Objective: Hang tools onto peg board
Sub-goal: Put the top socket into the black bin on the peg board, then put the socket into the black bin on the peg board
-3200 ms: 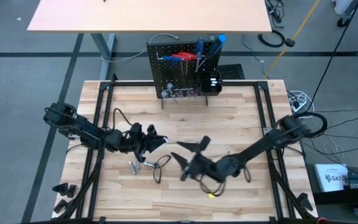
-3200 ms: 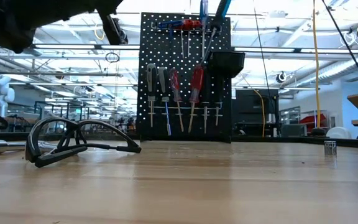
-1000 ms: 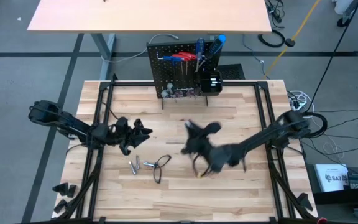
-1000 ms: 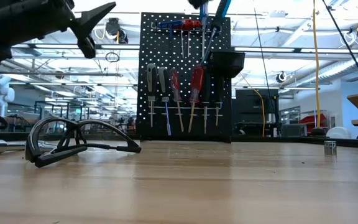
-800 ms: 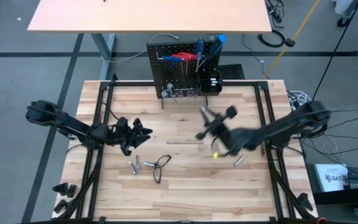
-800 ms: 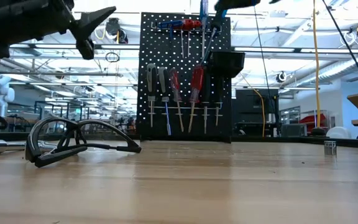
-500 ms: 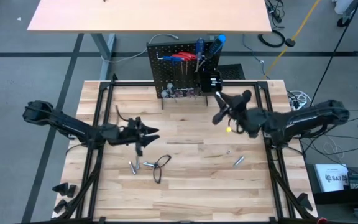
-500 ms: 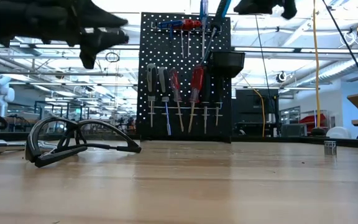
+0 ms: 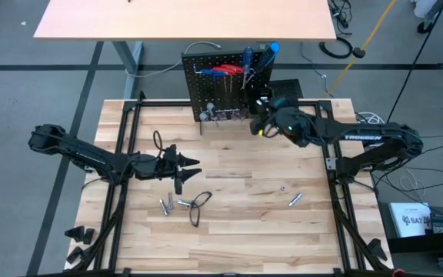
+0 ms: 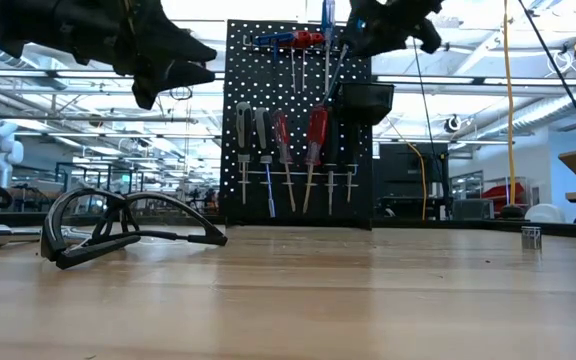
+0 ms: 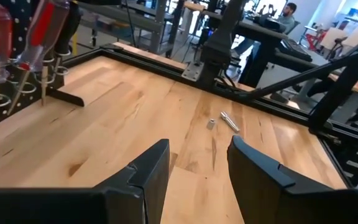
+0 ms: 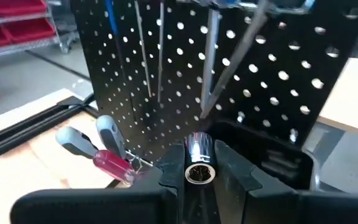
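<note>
The peg board stands upright at the table's far edge, with red, blue and grey-handled screwdrivers hanging on its hooks and a black bin on its right side. My right gripper is up in front of the board by the bin, shut on a small silver bit. My left gripper hangs open and empty over the table's left middle. A pair of black-framed glasses and silver bits lie on the table. My right gripper pinches the silver bit by its round sides between the two fingertips. The fingers come about level from the table's right side toward the peg board. The bit's hollow end faces back along the fingers. It is lifted clear, close to the bin.
A black metal frame runs around the tabletop. A second tan table stands beyond the peg board. Free wooden surface lies between the two arms.
My right gripper has swung from the table's middle toward the far edge and up to the peg board, rolling its wrist, now shut on the silver bit. My left gripper has tipped up from pointing down to about level, opening partway.
</note>
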### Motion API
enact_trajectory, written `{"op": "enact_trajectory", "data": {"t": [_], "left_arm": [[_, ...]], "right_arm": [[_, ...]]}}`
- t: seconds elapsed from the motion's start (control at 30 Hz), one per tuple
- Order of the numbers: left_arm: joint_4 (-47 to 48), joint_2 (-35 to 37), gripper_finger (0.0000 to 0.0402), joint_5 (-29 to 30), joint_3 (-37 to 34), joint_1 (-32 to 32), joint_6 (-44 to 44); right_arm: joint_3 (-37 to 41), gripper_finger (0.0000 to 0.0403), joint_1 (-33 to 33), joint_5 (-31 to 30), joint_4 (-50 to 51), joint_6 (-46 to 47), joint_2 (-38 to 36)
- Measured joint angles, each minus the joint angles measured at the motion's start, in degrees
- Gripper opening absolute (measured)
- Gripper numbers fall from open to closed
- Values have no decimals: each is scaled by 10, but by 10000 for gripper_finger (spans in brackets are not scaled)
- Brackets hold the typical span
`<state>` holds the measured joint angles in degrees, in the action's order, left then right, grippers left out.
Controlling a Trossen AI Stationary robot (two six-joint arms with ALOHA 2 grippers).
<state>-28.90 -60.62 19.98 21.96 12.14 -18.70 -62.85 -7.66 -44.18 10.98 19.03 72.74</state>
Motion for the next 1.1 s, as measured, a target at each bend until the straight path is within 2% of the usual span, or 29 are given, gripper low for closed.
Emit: {"op": "enact_trajectory", "data": {"t": [0.13,0.27,0.67,0.73,0.97,1.1], "left_arm": [[-1,0,164,-10,0,1,0],[-2,0,164,-13,0,4,0],[-8,0,164,-29,0,4,0],[-8,0,164,-29,0,4,0],[-8,0,164,-29,0,4,0],[-8,0,164,-29,0,4,0]], "right_arm": [[-65,44,-26,26,83,13,37],[-110,44,-45,27,157,27,73],[-126,46,-63,36,177,30,97],[-126,71,-63,29,177,35,97],[-126,223,-66,24,189,48,95],[-126,275,-66,24,208,50,95]]}}
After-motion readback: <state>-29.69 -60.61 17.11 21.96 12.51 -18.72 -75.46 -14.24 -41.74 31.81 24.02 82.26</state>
